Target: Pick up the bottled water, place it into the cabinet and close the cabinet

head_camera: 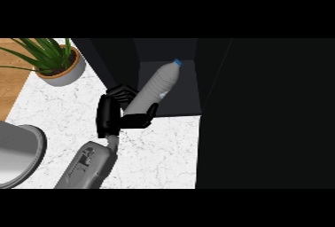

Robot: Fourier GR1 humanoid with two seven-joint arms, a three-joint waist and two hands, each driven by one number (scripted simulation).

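— Bottled water (159, 84) is where, exactly?

— Tilted, blue cap leading into the dark cabinet (169, 71), its base still clasped by the left hand (112, 111), fingers and thumb curled round it.

— So which step?

— Placing, I judge. Next it must go deeper and settle before letting go; whether it touches the cabinet floor I cannot tell.

— Then?

— Close the door. The marble table (163, 150) lies below; the right hand isn't visible.
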